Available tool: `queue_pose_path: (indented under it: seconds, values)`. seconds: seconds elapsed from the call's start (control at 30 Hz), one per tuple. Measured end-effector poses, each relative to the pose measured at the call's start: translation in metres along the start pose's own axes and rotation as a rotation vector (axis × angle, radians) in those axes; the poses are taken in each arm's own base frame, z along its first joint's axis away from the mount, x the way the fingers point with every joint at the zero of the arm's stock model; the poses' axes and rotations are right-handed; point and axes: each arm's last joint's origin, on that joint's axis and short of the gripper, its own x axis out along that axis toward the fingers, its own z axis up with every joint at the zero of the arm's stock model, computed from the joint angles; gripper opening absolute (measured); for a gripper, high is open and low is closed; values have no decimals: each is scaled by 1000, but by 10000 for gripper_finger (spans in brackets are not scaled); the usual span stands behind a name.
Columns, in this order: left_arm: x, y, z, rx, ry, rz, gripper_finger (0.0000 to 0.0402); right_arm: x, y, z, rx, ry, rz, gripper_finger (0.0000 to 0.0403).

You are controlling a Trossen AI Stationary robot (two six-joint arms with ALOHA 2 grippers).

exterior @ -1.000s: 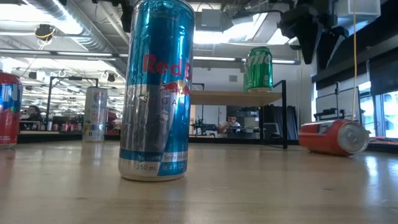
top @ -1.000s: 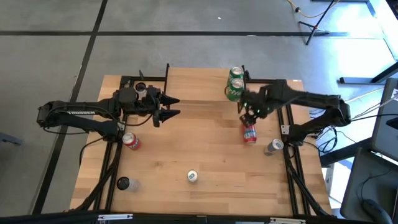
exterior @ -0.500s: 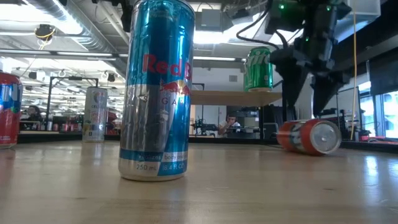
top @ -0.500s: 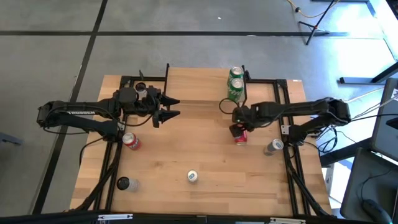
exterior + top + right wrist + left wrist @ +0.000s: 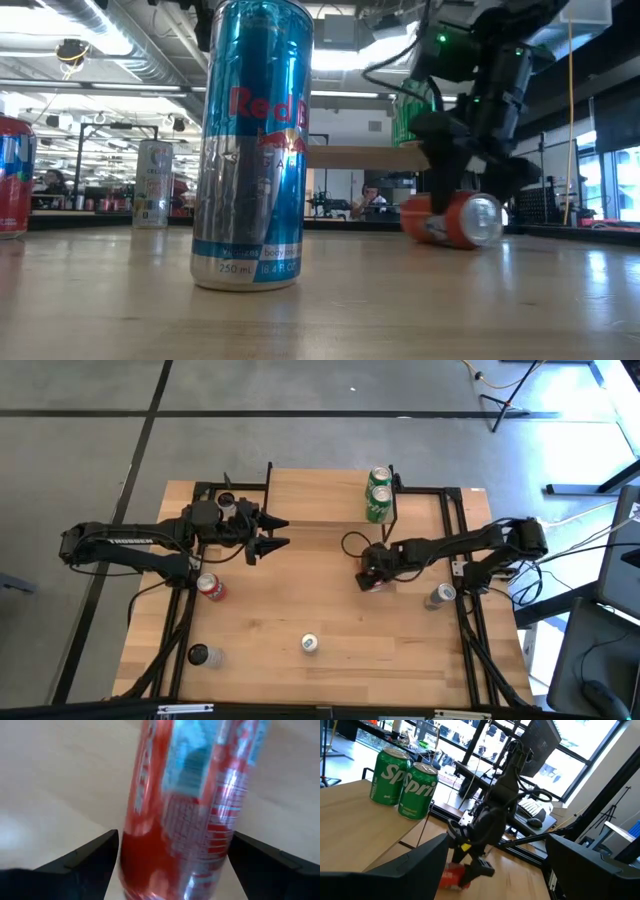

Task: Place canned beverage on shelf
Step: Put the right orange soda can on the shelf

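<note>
1 red can (image 5: pixel 452 219) (lying on its side) is straddled by the right gripper (image 5: pixel 372 573).
Its fingers are spread apart around it, near the shelf (image 5: pixel 330 495); the left gripper (image 5: pixel 275 532), also parted, is held beside the shelf.

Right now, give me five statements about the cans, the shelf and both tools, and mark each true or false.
1. Two green cans stand on the shelf. True.
2. The red can under the right tool stands upright. False: it lies on its side on the table.
3. The right tool has its fingers on either side of that red can, not yet shut on it. True.
4. The left tool holds a can. False: it hangs open and empty, above the shelf's left part.
5. The tall blue can sits on the shelf. False: it stands on the table, near the front edge.
</note>
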Motion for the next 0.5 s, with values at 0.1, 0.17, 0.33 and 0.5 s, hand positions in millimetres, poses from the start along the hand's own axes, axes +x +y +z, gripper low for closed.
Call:
queue_pose_path:
  seconds: [0.1, 0.17, 0.33, 0.5]
  values:
    - [0, 0, 0, 0, -2, -1, 327, 8, 5, -9, -42, 25, -6, 347]
    - [0, 0, 0, 0, -3, -1, 327, 11, 6, -14, -67, 42, -20, 337]
    - [0, 0, 0, 0, -3, 2, 327, 11, 10, -20, -140, 32, -15, 252]
    - [1, 0, -1, 0, 1, 3, 327, 5, 19, -14, -237, -25, 6, 244]
